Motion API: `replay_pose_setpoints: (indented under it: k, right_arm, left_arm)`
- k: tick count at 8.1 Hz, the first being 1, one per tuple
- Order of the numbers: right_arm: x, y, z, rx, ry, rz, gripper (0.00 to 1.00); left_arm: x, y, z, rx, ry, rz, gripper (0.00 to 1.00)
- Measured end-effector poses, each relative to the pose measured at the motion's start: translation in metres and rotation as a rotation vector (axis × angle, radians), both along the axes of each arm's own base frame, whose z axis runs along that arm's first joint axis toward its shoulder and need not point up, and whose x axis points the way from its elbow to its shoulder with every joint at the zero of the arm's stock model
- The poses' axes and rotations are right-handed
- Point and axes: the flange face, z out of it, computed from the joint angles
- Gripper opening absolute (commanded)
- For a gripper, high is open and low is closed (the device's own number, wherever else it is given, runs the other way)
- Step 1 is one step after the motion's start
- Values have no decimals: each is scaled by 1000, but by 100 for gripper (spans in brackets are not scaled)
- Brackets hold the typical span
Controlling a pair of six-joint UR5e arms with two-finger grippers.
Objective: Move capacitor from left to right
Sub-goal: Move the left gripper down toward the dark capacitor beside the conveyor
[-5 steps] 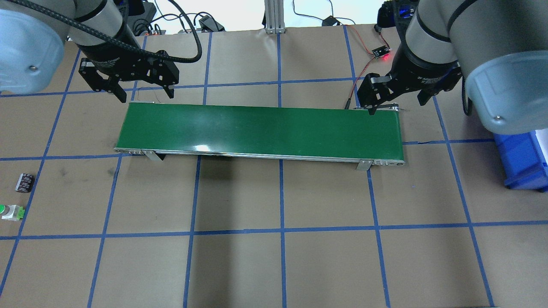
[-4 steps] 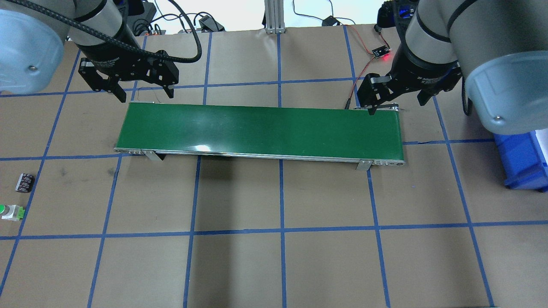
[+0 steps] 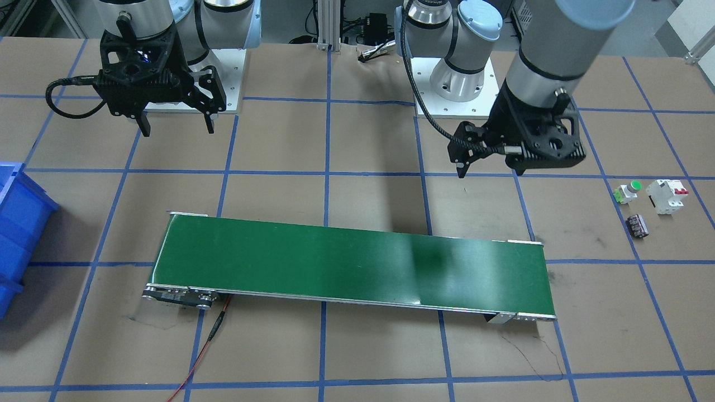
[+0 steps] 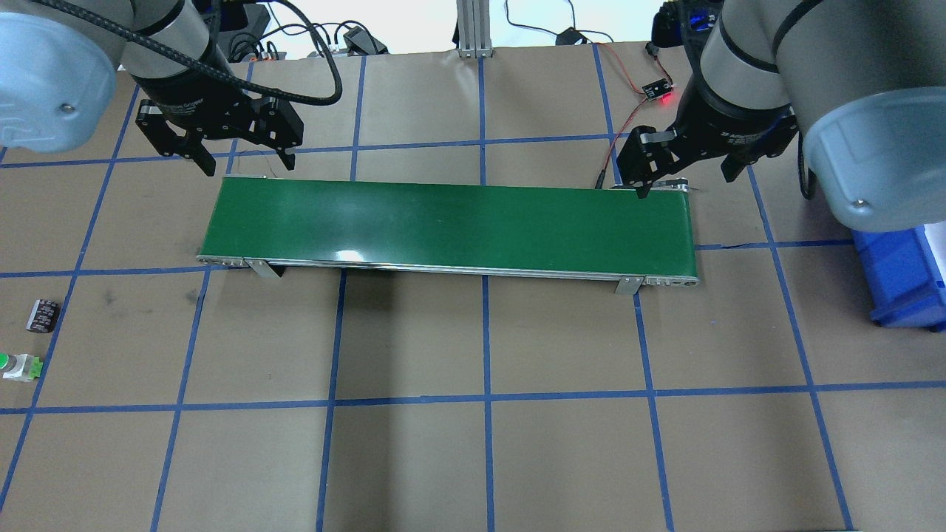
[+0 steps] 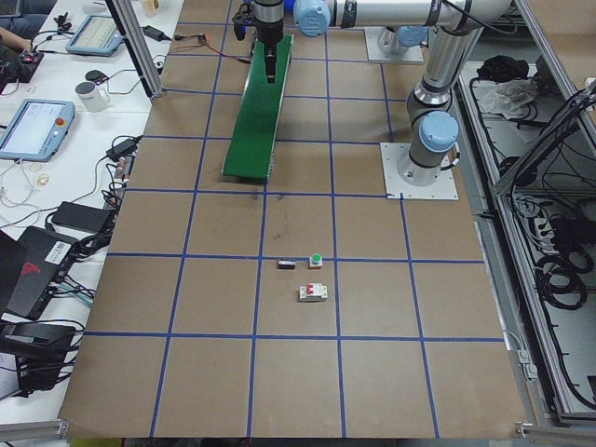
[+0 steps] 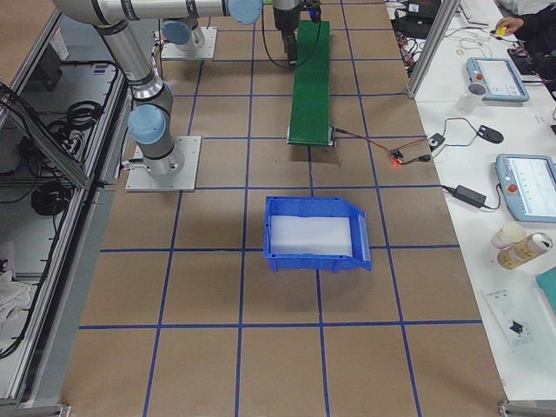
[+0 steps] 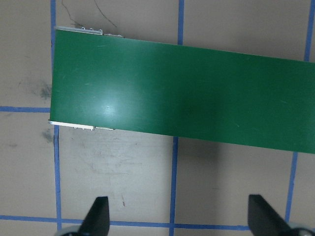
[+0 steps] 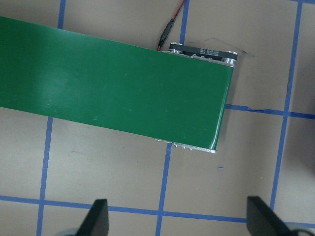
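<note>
Tools both hang spread: left tool (image 4: 251,164) beside the belt's (image 4: 451,222) left end, right tool (image 4: 684,185) beside its right end. Capacitor (image 4: 43,315) lies on the tabletop (image 4: 562,458) beyond the belt's left end, close to a green button (image 4: 18,367).

No words can be read for sure. Small white lettering stands on the black bodies of the left gripper (image 4: 250,164) and the right gripper (image 4: 684,185), in the upper corners of the overhead view, but it is too blurred.
</note>
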Motion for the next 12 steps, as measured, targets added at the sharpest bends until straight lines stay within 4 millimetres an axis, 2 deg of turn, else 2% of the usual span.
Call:
replay_pose_setpoints:
  k: [1,3,6,8,10,12]
  right_arm:
    - [0,0,0,-1,0,0,100]
    - [1,1,-1,1,-2,1,100]
    - [1,0,-2,5,-1,2,100]
    - [1,-1,-3,7,-1,0,100]
    - [1,0,-2,5,-1,0,100]
    - [1,-1,-3,6,-1,0,100]
  left_arm:
    - [14,-9,-9,15,0,15,100]
    - [65,-22,-20,38,-21,45,100]
    - [162,-29,-31,59,-48,76,100]
    - [231,-33,-50,68,-58,74,100]
    - [299,-26,-67,79,-58,79,100]
    - [357,-22,-92,72,-64,59,100]
